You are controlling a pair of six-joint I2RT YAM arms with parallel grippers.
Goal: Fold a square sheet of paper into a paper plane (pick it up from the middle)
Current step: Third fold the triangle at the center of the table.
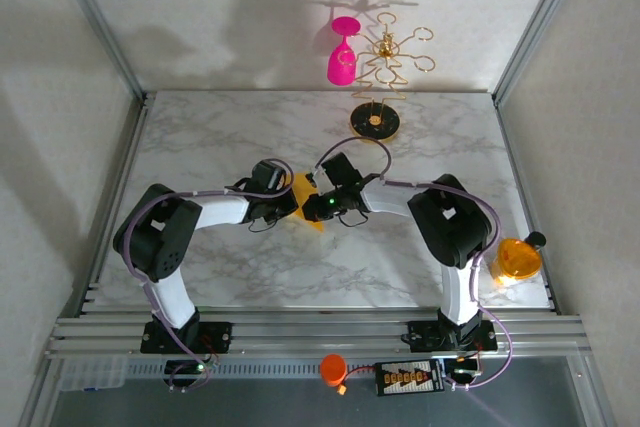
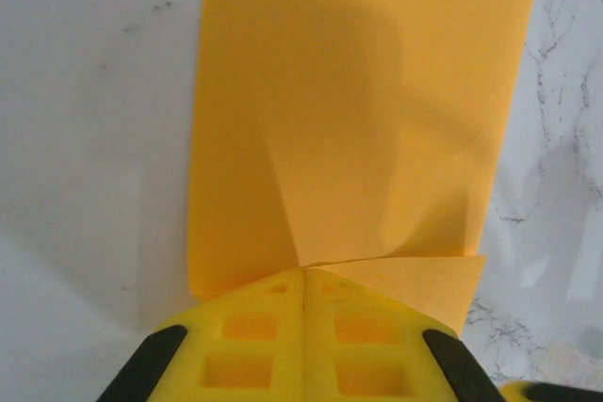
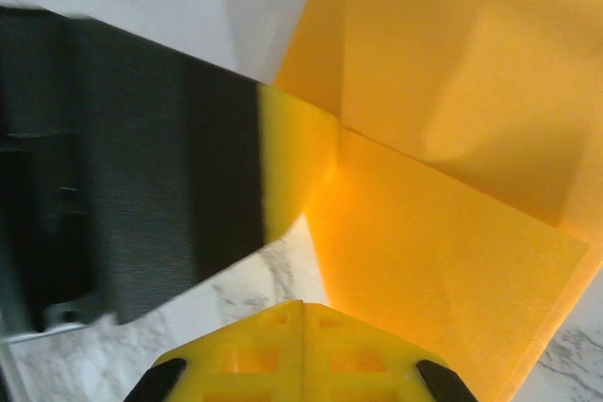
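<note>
Left tool (image 2: pixel 303 322): fingers pressed together, tips at the near edge of the orange-yellow paper (image 2: pixel 358 120), apparently pressing it, not visibly clamping it.
Right tool (image 3: pixel 301 341): fingers together too, at the paper's edge, probably gripping it.
Paper: lies on the marble tabletop (image 1: pixel 200 137) between both tools, well short of the gold stand (image 1: pixel 376 119); a corner flap is folded over, with diagonal creases.
Step in hand: probably early folding, flattening a crease.
Next move: likely one tool pins the sheet while the other lifts the next corner toward the centre line.
</note>
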